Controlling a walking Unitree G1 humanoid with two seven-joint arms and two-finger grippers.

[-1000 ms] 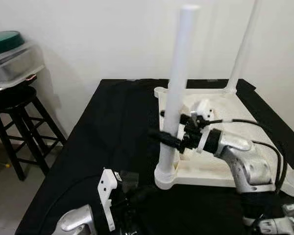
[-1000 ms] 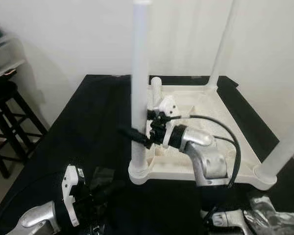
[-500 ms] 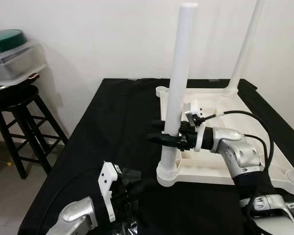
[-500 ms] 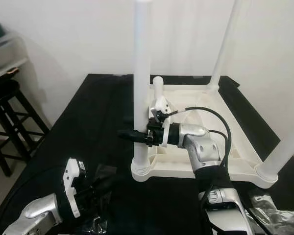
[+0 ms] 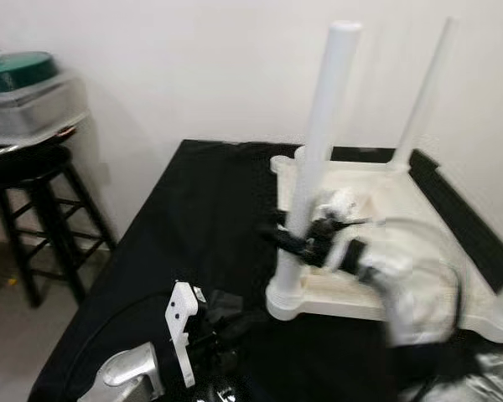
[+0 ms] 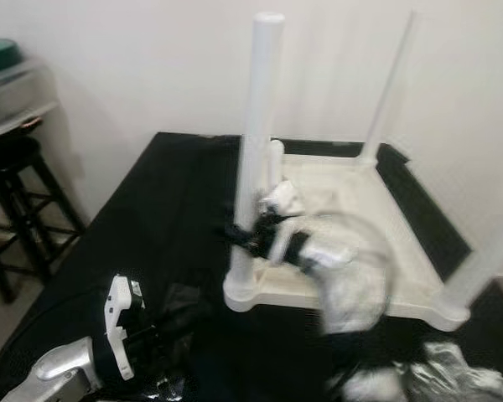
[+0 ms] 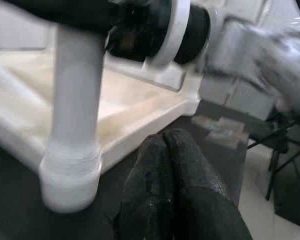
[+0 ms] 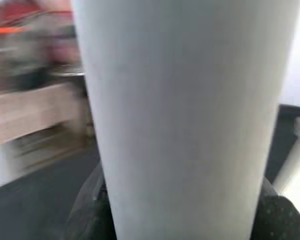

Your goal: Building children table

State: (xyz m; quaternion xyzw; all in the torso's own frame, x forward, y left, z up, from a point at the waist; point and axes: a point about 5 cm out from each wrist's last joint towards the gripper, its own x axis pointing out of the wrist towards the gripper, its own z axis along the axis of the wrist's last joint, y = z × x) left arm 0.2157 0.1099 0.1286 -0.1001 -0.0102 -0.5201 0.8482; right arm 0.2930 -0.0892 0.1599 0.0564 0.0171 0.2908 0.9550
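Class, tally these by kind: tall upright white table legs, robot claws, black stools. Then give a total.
Tall upright white legs: 3 (gripped leg, far leg, right-hand leg)
Robot claws: 2 (left claw, right claw)
Black stool: 1
Total: 6

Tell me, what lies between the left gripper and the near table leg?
Only bare black cloth. In the left eye view the left gripper rests low, short of the leg; the left wrist view shows the same gap.
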